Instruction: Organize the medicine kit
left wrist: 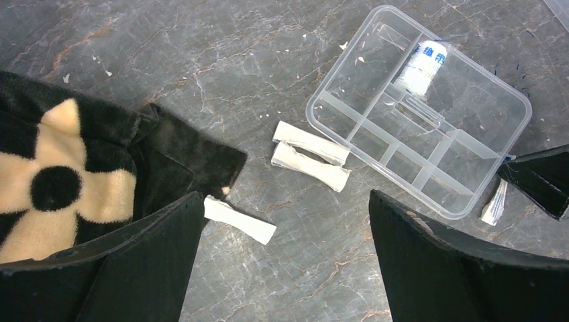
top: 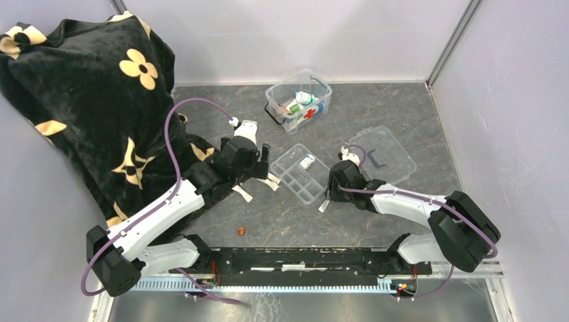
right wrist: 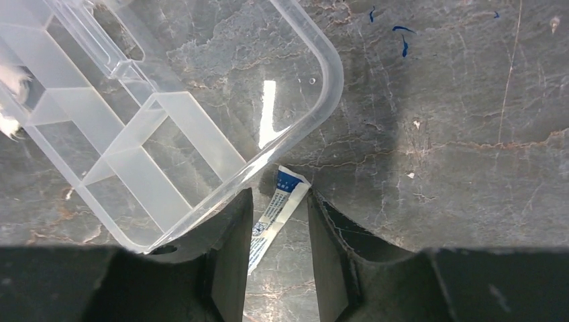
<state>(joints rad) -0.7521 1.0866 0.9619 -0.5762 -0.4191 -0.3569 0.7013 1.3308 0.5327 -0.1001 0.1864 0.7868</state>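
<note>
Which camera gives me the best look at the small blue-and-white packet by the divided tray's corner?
Right wrist: the packet lies between the right jaws, close up, with its blue print visible. Left wrist shows it small, beside the divided tray. Top external shows only a pale sliver.

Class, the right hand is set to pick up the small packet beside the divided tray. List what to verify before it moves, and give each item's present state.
1. The packet lies between the fingers of the right hand: ok.
2. Those fingers are closed on the packet: not ok, gaps still show.
3. The finger nearest the divided tray is clear of its corner: cannot tell.
4. The medicine kit is open on top: ok.
5. The left hand is open and holds nothing: ok.
</note>
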